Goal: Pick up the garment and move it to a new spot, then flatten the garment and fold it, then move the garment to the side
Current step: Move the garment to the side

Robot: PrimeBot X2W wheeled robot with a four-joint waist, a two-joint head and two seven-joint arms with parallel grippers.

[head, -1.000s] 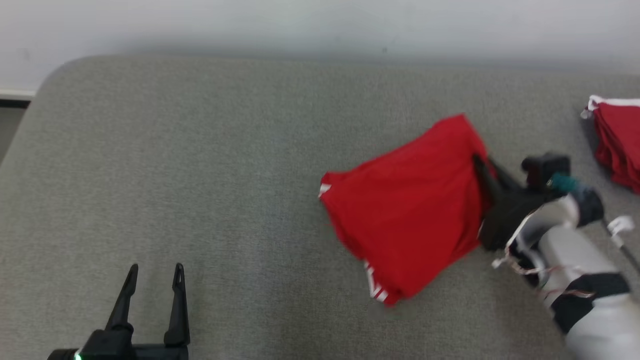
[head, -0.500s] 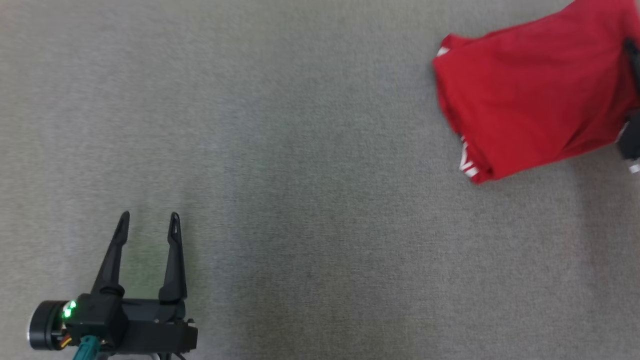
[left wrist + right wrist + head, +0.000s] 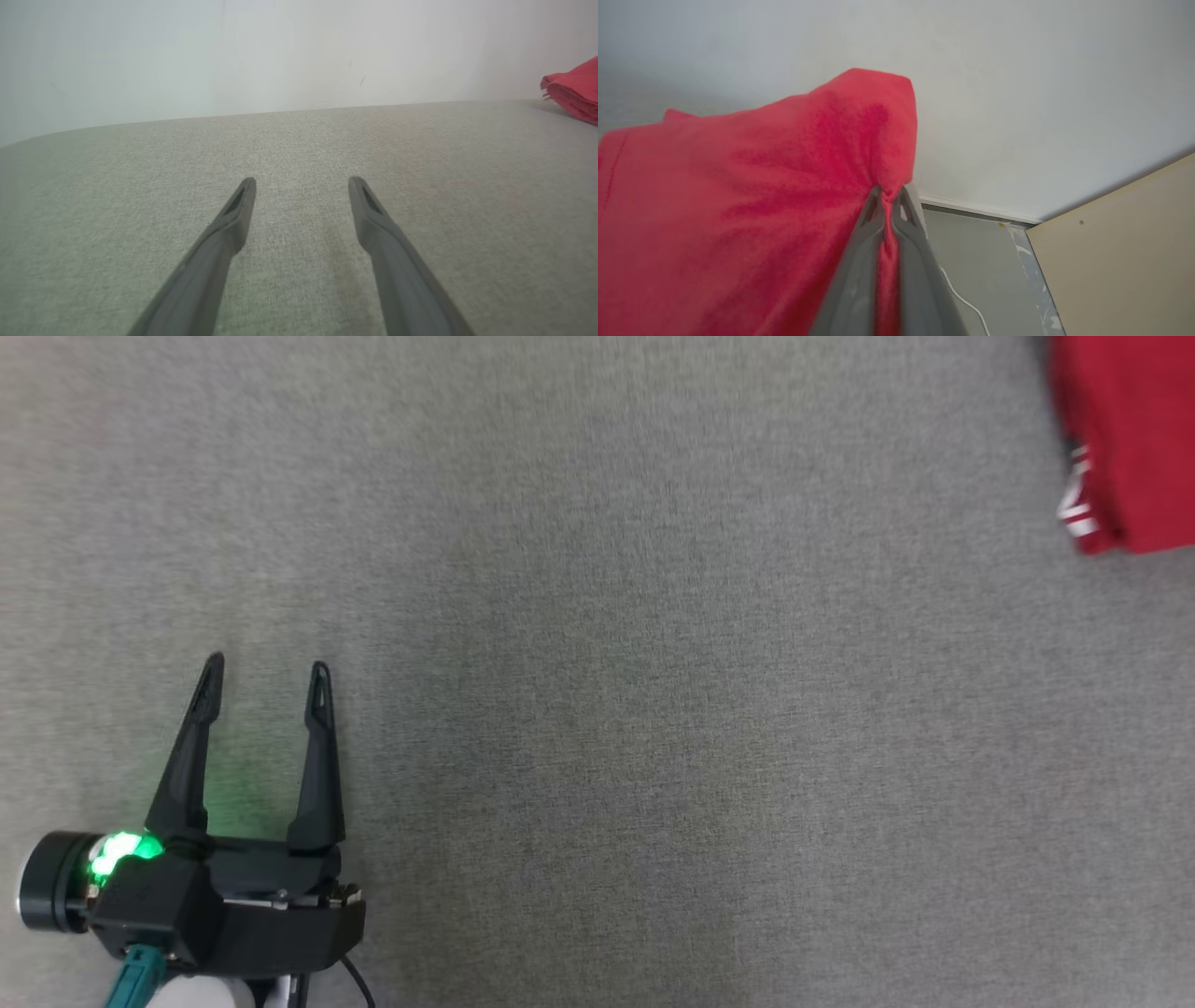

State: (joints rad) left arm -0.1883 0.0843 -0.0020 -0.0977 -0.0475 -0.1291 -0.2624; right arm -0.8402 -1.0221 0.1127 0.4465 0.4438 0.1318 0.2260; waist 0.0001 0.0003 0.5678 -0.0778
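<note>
The red garment (image 3: pixel 1134 439), with white stripes at its hem, is partly in view at the head view's top right corner, held up above the grey cloth-covered table (image 3: pixel 607 709). In the right wrist view my right gripper (image 3: pixel 888 192) is shut on a pinched fold of the garment (image 3: pixel 752 196), which hangs out to the left of the fingers. My left gripper (image 3: pixel 266 665) is low at the lower left, far from the garment. It is open with nothing between its fingers, as the left wrist view also shows of the left gripper (image 3: pixel 302 180).
A layered pile of red cloth (image 3: pixel 572 91) sits at the table's far right near the pale wall (image 3: pixel 280 56). Past the table, the right wrist view shows grey floor (image 3: pixel 971 261), a white cable (image 3: pixel 962 298) and a beige panel (image 3: pixel 1120 252).
The head camera has swung down and left, so the whole picture shifted. Relative to my left gripper, the garment has gone further right, still pinched by the right gripper. The left gripper stays open.
</note>
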